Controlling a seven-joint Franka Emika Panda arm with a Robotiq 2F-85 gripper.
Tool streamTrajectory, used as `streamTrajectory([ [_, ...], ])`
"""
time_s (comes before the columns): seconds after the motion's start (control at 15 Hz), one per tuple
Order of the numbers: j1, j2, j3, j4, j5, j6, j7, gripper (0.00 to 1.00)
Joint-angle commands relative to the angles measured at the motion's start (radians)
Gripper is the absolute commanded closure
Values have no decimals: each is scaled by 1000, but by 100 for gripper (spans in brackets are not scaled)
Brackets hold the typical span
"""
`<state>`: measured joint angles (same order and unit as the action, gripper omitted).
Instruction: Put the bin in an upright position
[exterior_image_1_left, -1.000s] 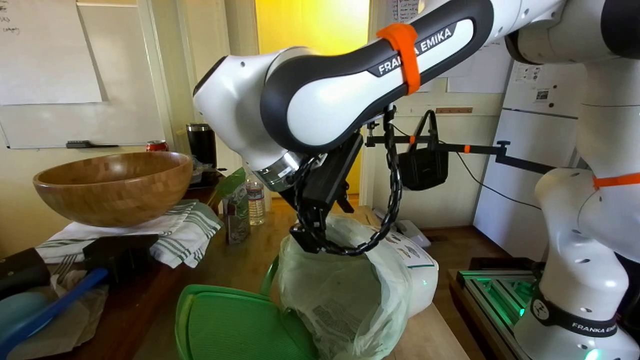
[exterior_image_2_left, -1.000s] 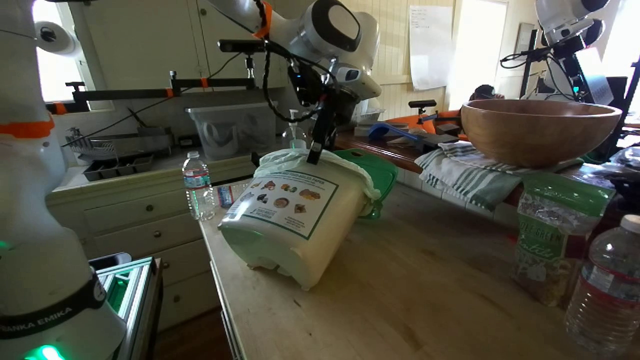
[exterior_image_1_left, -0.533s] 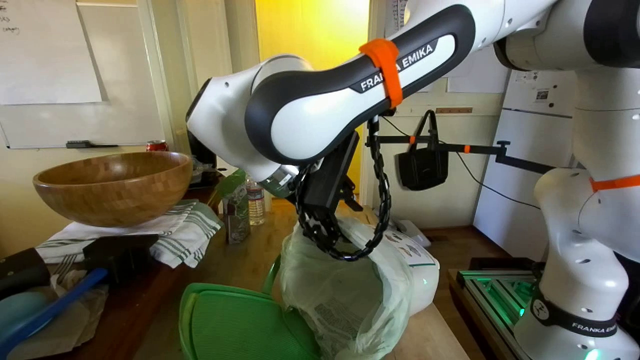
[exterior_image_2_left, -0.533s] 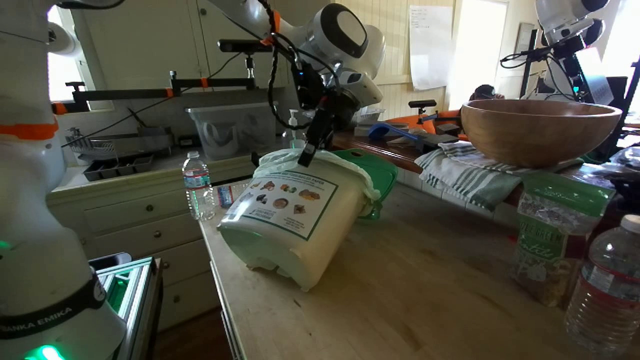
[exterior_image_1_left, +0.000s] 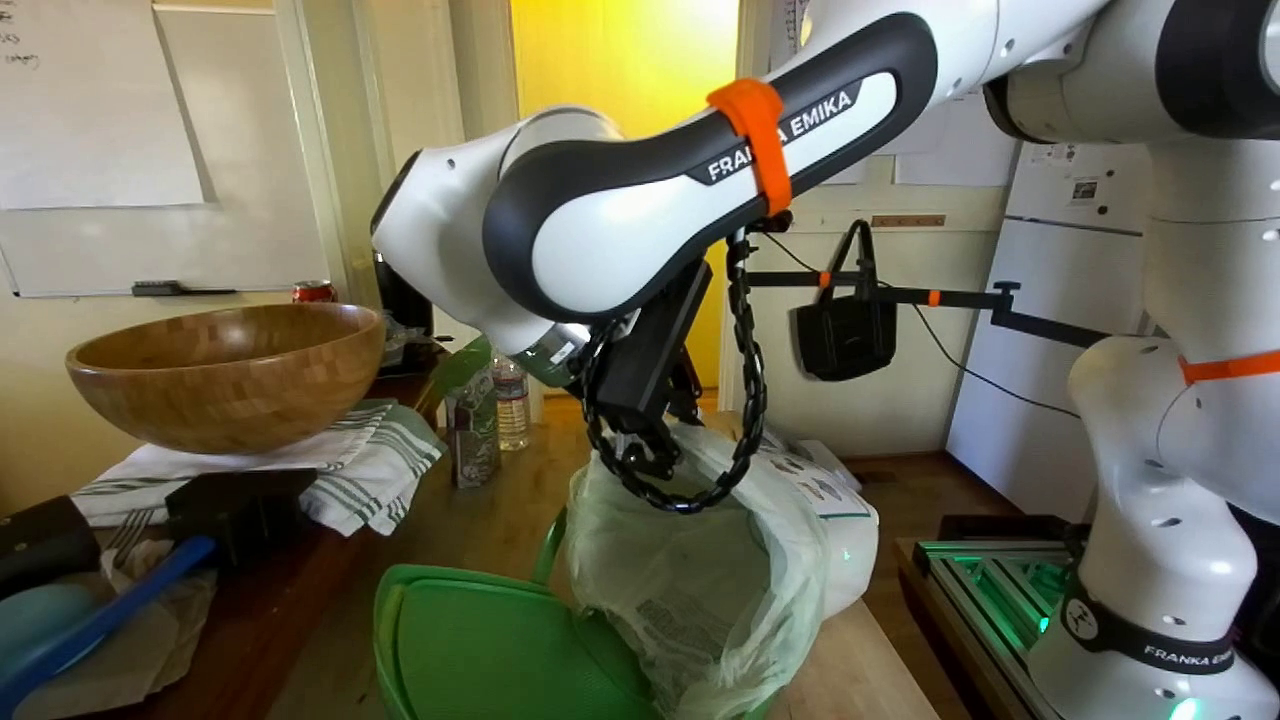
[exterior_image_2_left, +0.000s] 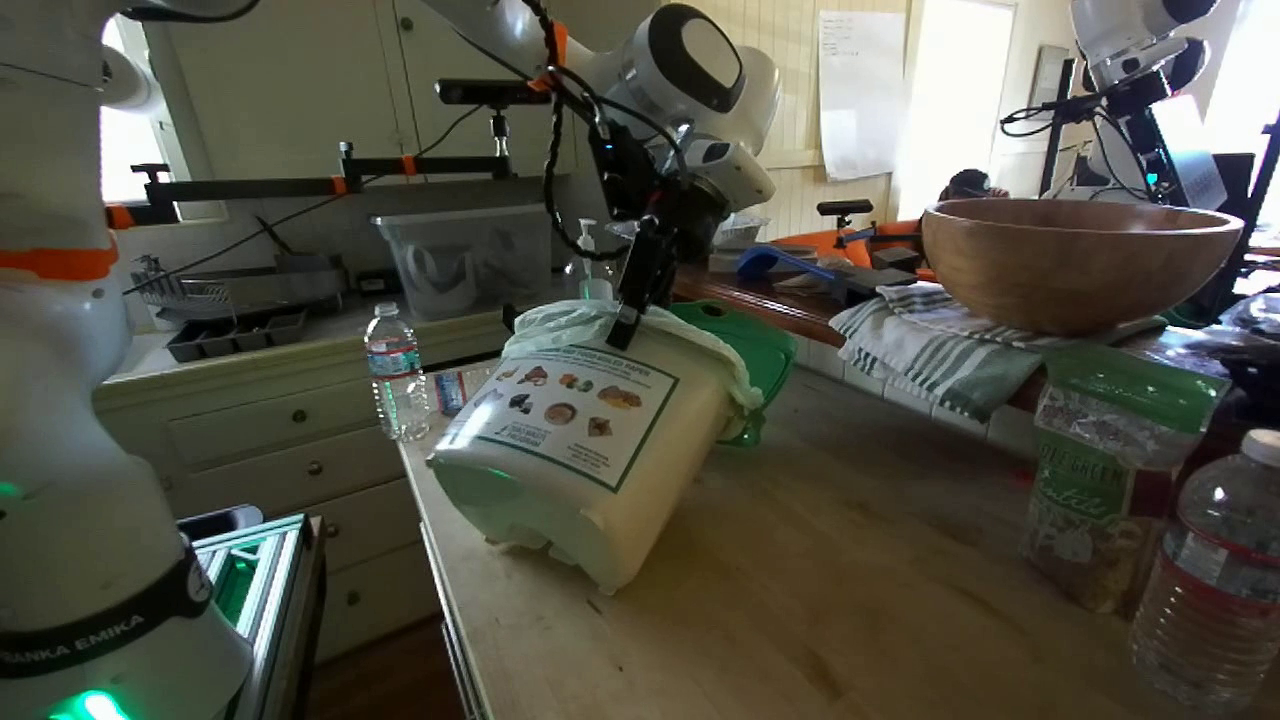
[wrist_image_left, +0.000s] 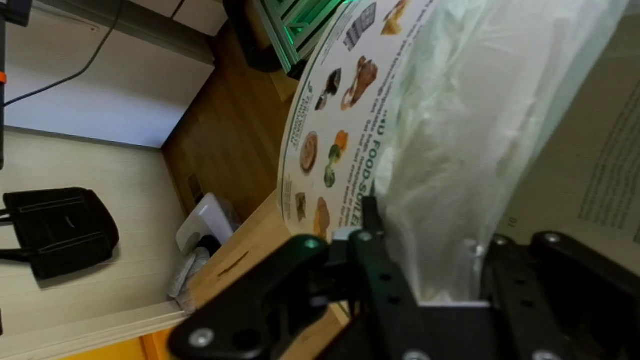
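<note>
The white bin (exterior_image_2_left: 590, 420) lies tilted on the wooden tabletop, its printed label facing up and its base raised off the surface on one side. Its pale bag liner (exterior_image_1_left: 690, 590) lines the mouth, and the green lid (exterior_image_1_left: 500, 640) hangs open. At the upper rim, my gripper (exterior_image_2_left: 625, 325) is shut on the bin's wall and liner. In the wrist view, a black finger (wrist_image_left: 377, 255) lies along the outside over the label (wrist_image_left: 335, 130). The opposite fingertip is hidden by the liner on the inner side.
Water bottles (exterior_image_2_left: 393, 375) (exterior_image_2_left: 1215, 570) and a green snack bag (exterior_image_2_left: 1115, 480) stand on the table. A large wooden bowl (exterior_image_1_left: 230, 375) sits on a striped towel (exterior_image_1_left: 370, 470) upon the raised counter. The table's edge (exterior_image_2_left: 440, 590) runs close by the bin's base.
My gripper has gone from open to shut at the rim after moving sideways. The bin has shifted a little, and its lid has slid slightly right in an exterior view.
</note>
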<state>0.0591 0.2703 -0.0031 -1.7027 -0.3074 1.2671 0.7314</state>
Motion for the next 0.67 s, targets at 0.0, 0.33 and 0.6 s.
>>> streamTrajectory([
  [0.0, 2, -39, -11, -18, 11, 66, 5, 96],
  [0.33, -8, -153, -10, -100, 32, 211, 2, 96],
  [0.6, -22, -258, -11, -215, 68, 374, 19, 96],
])
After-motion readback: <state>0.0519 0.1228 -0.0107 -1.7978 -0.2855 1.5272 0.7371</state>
